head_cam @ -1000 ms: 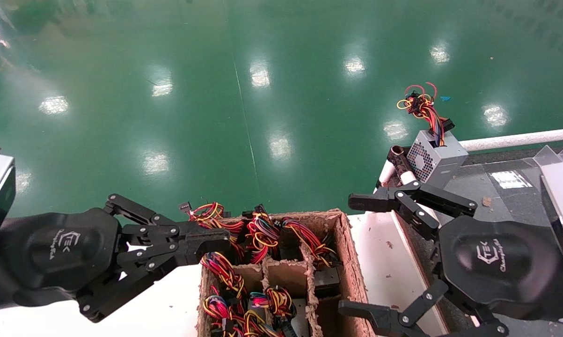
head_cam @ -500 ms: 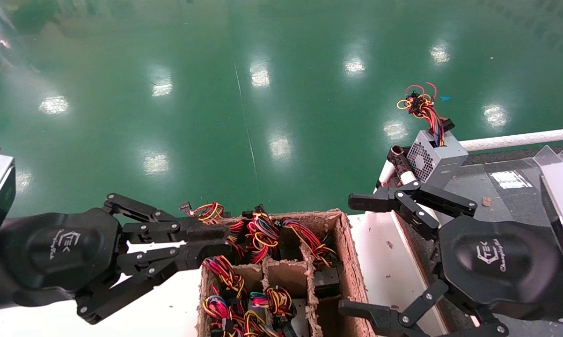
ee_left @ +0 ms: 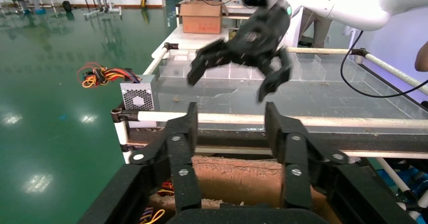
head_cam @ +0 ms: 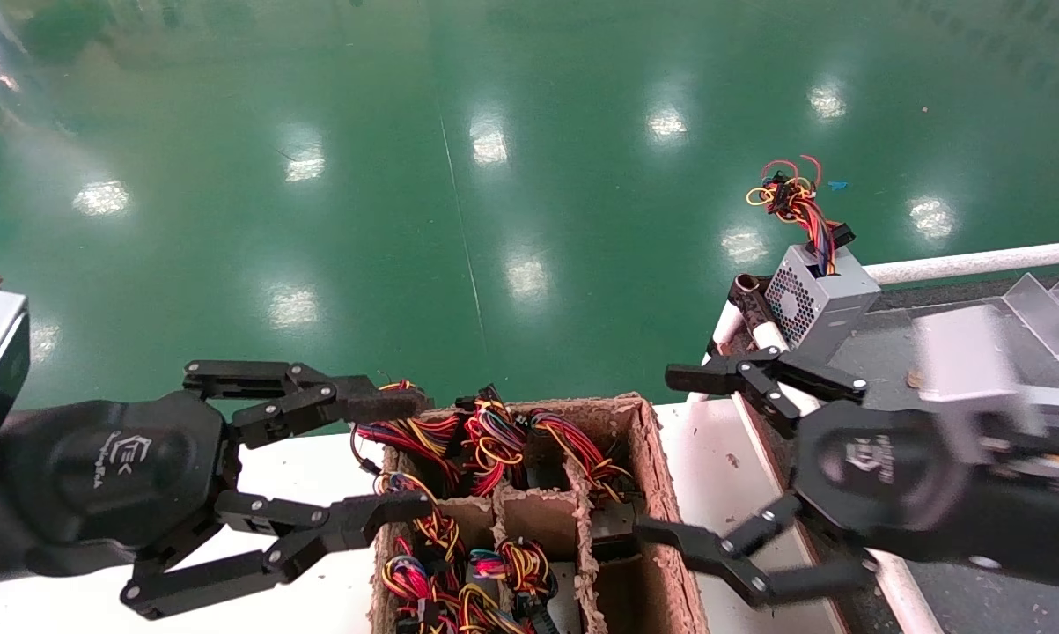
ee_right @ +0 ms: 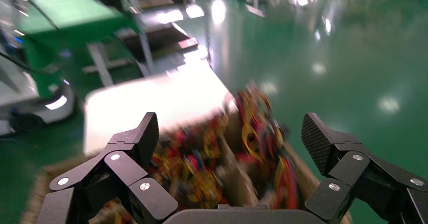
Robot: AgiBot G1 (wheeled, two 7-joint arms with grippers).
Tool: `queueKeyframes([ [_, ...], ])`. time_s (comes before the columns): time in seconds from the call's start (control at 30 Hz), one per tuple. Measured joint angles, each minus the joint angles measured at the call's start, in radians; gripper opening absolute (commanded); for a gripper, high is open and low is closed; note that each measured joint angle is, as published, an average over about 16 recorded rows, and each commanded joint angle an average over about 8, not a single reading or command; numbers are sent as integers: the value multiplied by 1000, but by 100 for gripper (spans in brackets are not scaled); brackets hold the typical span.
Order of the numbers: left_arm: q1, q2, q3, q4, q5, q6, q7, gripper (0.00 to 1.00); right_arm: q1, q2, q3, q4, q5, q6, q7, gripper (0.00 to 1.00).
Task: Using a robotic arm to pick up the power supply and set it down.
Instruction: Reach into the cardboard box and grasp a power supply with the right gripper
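The power supply [head_cam: 410, 431] showed only as a thick loop of red, yellow, orange and blue wires in the cardboard crate's [head_cam: 635, 414] ten o'clock cell; its grey box was hidden. The left gripper [head_cam: 386, 456] straddled that bundle, fingers wide apart. At three o'clock the right gripper [head_cam: 674, 456], fingers spread, hung over the crate's edge, motion-blurred

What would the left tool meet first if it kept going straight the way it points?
Probably the right gripper or the cart's white rail, beyond the cardboard box: the open left tool points level over the box, past the wires, though depth is unclear.
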Motion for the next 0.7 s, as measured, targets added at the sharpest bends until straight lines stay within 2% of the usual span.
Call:
queueKeyframes([
  [0.1, 0, 0, 0, 0, 0, 0, 0, 100, 15, -28, -33, -14, -74, 42, 16, 100],
  [0.13, 0, 0, 0, 0, 0, 0, 0, 100, 21, -39, -45, -20, -100, 56, 21, 93],
  [0.37, 0, 0, 0, 0, 0, 0, 0, 100, 79, -139, -126, -100, -253, 125, 50, 5],
  [0.4, 0, 0, 0, 0, 0, 0, 0, 100, 88, -154, -136, -115, -269, 129, 52, 0],
  [0.7, 0, 0, 0, 0, 0, 0, 0, 100, 155, -265, -196, -244, -351, 139, 41, 0],
])
